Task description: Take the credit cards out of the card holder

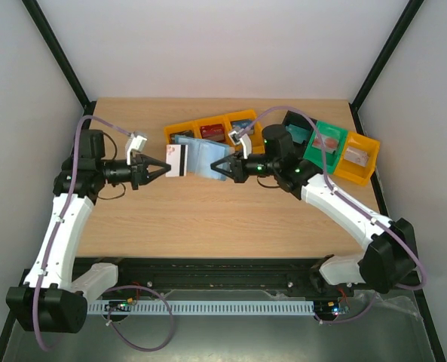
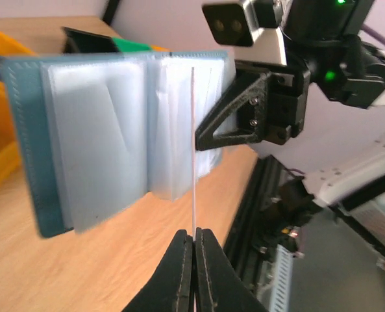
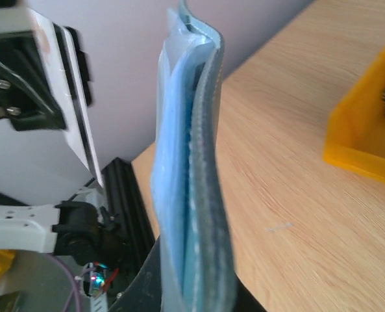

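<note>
My right gripper (image 1: 221, 167) is shut on one end of the teal-blue card holder (image 1: 200, 160), holding it open above the table. Its pale clear sleeves (image 2: 114, 130) fan out toward the left arm. My left gripper (image 1: 160, 170) is shut on a white credit card (image 1: 176, 161) with a dark stripe, just left of the holder. The left wrist view shows this card (image 2: 193, 149) edge-on, pinched between the fingertips (image 2: 181, 260). In the right wrist view the card (image 3: 69, 84) stands apart from the holder (image 3: 202, 182), with a gap between them.
A row of orange bins (image 1: 208, 130) with small items stands behind the holder. Black (image 1: 298, 127), green (image 1: 327, 143) and orange (image 1: 357, 157) bins sit at the back right. The orange bin's wall (image 3: 367, 136) is well below the right gripper.
</note>
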{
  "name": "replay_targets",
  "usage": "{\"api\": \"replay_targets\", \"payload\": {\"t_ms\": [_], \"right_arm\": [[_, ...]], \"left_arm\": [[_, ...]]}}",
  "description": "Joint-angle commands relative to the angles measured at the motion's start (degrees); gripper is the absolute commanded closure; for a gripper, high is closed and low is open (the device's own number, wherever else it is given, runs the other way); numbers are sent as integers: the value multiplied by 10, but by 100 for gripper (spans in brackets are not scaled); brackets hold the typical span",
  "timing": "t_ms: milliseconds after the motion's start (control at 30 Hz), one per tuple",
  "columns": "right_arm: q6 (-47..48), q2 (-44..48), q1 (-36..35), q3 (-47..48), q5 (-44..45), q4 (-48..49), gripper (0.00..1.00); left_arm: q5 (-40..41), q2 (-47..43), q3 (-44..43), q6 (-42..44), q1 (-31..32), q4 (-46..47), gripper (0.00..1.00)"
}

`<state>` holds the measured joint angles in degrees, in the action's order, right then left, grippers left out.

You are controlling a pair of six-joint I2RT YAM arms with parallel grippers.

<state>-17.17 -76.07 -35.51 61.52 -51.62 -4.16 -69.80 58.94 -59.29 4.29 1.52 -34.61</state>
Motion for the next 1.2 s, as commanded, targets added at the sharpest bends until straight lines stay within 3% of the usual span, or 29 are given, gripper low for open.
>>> {"api": "replay_targets", "payload": {"t_ms": [0, 300, 433, 467, 600, 800, 933, 1033, 1167], "right_arm": [[-9, -37, 11, 6, 27, -80, 98], [-90, -163, -41, -57, -81, 3, 98], [-79, -215, -45, -45, -26, -41, 98], [-82, -219, -38, -45, -10, -47, 94], [-82, -200, -4, -38, 142, -119, 56], [-72, -113, 8, -6, 320, -198, 33], [-62, -39, 9, 25, 383, -198, 25], [-78, 24, 18, 21, 355, -133, 18], [-151, 73, 51, 6, 307, -21, 17]], "left_arm": [[124, -8, -38, 3, -8, -9, 98], [347, -2, -126, 122, 11, -81, 98], [482, 2, -155, 169, 53, -92, 98], [514, 3, -158, 179, 63, -93, 98], [632, 4, -158, 213, 106, -91, 98], [798, 31, -131, 238, 201, -29, 98], [1008, 66, -80, 324, 324, 70, 98], [1175, 75, 2, 477, 386, 257, 98], [1253, 82, 96, 648, 426, 525, 98]]}}
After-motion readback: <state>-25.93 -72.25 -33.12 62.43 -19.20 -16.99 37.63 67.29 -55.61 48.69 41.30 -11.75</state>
